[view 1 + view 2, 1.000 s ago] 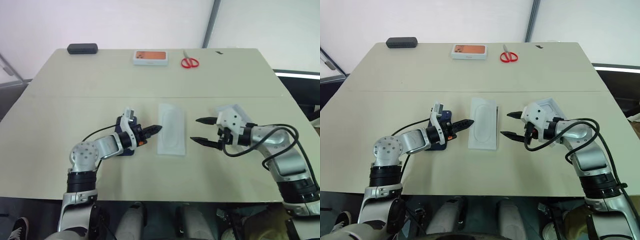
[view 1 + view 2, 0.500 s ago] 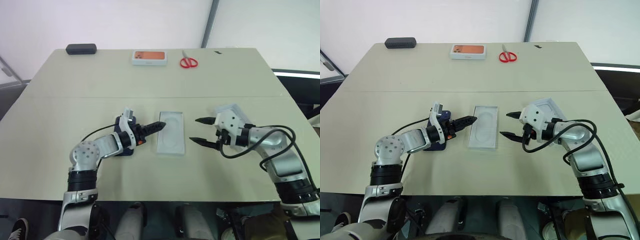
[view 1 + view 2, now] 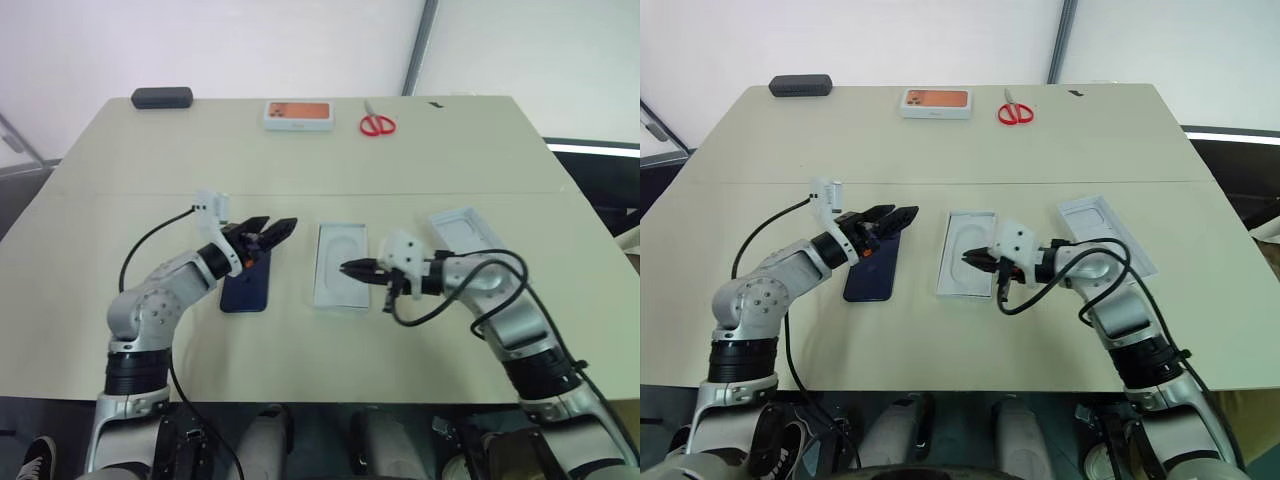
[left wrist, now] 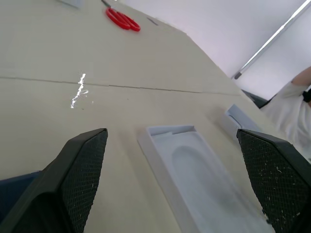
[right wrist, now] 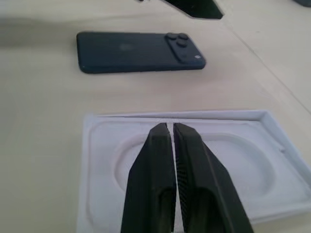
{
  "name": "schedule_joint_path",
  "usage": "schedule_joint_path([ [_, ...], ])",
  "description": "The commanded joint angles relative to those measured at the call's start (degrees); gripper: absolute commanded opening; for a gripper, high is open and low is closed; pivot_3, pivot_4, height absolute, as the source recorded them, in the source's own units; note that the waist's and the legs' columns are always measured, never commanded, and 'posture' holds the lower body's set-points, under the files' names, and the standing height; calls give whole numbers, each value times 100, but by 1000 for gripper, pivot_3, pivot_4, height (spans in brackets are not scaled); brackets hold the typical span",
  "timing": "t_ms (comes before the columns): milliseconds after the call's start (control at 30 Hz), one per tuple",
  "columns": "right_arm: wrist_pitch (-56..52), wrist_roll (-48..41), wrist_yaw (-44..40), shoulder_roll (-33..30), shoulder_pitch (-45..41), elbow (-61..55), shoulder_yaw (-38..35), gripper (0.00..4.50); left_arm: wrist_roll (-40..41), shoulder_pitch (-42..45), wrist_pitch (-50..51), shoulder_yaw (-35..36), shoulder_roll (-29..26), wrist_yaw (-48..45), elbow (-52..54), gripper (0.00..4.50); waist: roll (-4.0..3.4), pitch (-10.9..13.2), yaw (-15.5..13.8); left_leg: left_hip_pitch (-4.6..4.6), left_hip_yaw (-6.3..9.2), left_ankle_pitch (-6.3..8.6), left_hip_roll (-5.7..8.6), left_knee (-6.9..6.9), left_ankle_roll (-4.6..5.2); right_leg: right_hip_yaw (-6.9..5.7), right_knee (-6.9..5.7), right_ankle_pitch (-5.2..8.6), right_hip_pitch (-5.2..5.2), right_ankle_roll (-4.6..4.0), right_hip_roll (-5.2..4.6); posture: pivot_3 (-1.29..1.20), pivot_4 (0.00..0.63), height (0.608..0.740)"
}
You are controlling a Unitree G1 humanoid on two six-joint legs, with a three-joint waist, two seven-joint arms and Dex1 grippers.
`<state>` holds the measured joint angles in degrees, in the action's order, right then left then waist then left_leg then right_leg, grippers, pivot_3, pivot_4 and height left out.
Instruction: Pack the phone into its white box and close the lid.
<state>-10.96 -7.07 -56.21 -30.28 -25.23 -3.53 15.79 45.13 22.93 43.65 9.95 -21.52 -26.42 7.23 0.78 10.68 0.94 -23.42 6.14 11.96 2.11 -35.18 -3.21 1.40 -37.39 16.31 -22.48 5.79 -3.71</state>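
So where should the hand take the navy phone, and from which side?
Across its two long edges near the middle, coming from above. The phone lies flat on the table, camera side up, with bare table along both long sides; the open left hand hovers just over its far end.

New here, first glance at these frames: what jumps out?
The two black pincers facing each other over mid-table: the left pincer open above the dark blue phone, the right pincer shut, its tip over the white insert. Far back, red scissors stand out on the beige table.
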Motion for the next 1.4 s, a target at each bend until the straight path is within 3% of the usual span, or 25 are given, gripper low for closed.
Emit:
schedule_joint_path([
  [33, 342, 506, -19, -88, -219, 208, 297, 45, -429, -494, -655, -69, -449, -636, 721, 4500, -1, 0, 24, 0, -3, 0, -1, 4, 0, 4, 0, 0, -4, 0, -1, 0, 150, 740],
  [333, 800, 663, -59, 252, -660, 775, 407, 45, -416, -1403, -966, 495, -725, -956, 653, 4500, -1, 1, -6, 1, 5, 0, -5, 6, 1, 2, 1, 1, -3, -2, -1, 0, 150, 740],
  [567, 1001, 752, -132, 356, -829, 1193, 427, 45, -380, -1330, -1006, 569, -614, -787, 753, 4500, -2, 1, -14, 0, 7, 0, -6, 6, 1, 0, 2, 1, -1, -2, -8, 0, 150, 740],
  [700, 1452, 1464, -68, 195, -1050, 1683, 783, 45, -241, -1250, -884, 625, -479, -576, 806, 4500, -2, 1, -10, 0, 6, 0, -2, 6, 1, 0, 1, 0, -2, -2, -5, 0, 150, 740],
  [1033, 1425, 1459, -134, 491, -1281, 1822, 753, 45, -182, -1097, -813, 641, -517, -514, 789, 4500, -2, 1, 4, 1, 6, 0, -2, 5, 0, 0, -2, 0, -3, -1, 0, 0, 150, 740],
  [1200, 1327, 1248, -89, 458, -1308, 1684, 486, 45, 228, -1071, -58, 814, -626, -187, 668, 4500, -2, 2, 3, 1, 7, 0, -2, 6, 0, 0, -2, 0, -3, -1, -1, 0, 150, 740],
  [1400, 725, 624, 230, 1028, -1495, 1253, 12, 45, 918, -861, 920, 1451, -1114, -133, -52, 4500, -3, 3, 59, 2, 8, 0, -7, 7, 0, 1, -16, -1, -14, -3, 8, 0, 150, 740],
])
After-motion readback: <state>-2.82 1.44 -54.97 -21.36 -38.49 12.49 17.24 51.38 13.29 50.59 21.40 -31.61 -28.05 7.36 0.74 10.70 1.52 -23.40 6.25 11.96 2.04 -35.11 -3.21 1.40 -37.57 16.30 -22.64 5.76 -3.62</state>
